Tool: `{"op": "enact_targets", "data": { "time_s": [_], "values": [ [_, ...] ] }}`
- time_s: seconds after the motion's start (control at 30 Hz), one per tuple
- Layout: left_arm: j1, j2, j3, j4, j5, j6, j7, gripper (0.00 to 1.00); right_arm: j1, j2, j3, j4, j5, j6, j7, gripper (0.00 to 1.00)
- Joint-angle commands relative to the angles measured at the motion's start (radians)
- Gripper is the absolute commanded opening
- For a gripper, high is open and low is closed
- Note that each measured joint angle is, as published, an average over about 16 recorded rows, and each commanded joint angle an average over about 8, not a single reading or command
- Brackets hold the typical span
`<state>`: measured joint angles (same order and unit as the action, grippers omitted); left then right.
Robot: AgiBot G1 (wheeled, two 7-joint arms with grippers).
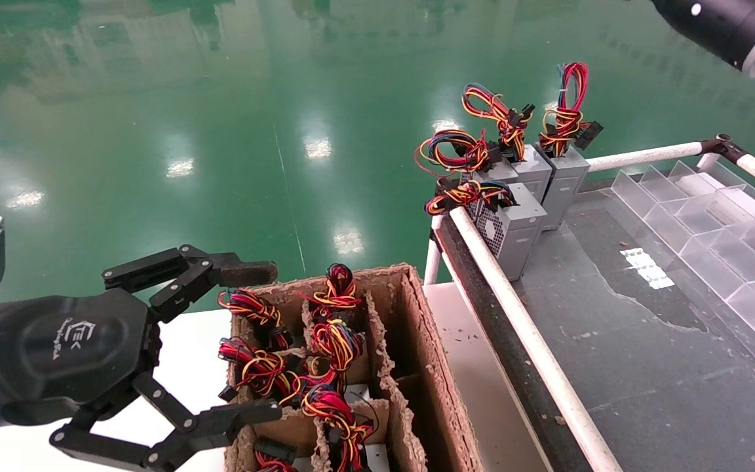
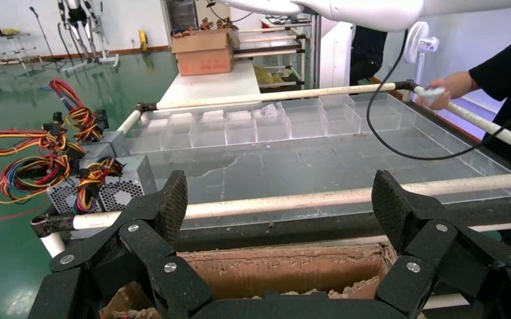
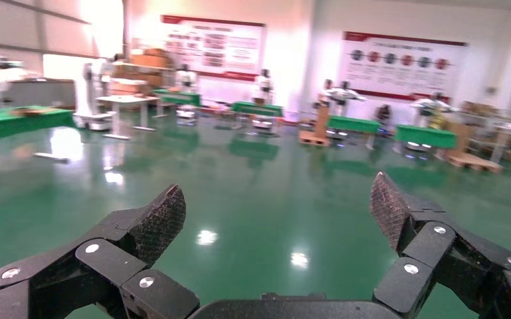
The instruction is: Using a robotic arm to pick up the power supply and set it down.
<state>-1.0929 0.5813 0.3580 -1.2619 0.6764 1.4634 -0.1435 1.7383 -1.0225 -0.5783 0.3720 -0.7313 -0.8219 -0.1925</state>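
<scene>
While the left end effector (image 1: 256, 341) hangs at 8 o'clock in the head view, its fingers (image 1: 246, 273) are spread wide, gripping nothing, just beside the cardboard box (image 1: 426, 341) of wire-bundled units. Power supply (image 1: 564, 177): slim grey metal box, upright at 1 o'clock on the worktop (image 1: 646, 367), last in a cluster of grey boxes (image 1: 512, 226); tied red-yellow-black bundle rising in a tall red loop, black connector at its side. Right arm (image 1: 731, 26) moving at the top corner. Right end effector (image 3: 276, 212), seen only by its wrist camera, gapes empty over green floor (image 3: 252, 173). Left wrist camera adds clear trays (image 2: 252, 126) and a person's arm (image 2: 465, 83).
</scene>
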Motion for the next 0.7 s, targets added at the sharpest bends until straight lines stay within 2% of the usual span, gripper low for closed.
{"op": "enact_targets", "data": {
  "time_s": [0.03, 0.6, 0.7],
  "values": [
    [0.000, 0.000, 0.000, 0.000, 0.000, 0.000, 0.000, 1.00, -0.030, 0.018, 0.013, 0.041, 0.000, -0.030, 0.017, 1.00],
    [0.000, 0.000, 0.000, 0.000, 0.000, 0.000, 0.000, 1.00, -0.281, 0.174, 0.127, 0.387, 0.000, -0.286, 0.161, 1.00],
    [0.000, 0.000, 0.000, 0.000, 0.000, 0.000, 0.000, 1.00, -0.303, 0.188, 0.137, 0.417, 0.000, -0.308, 0.174, 1.00]
  ]
}}
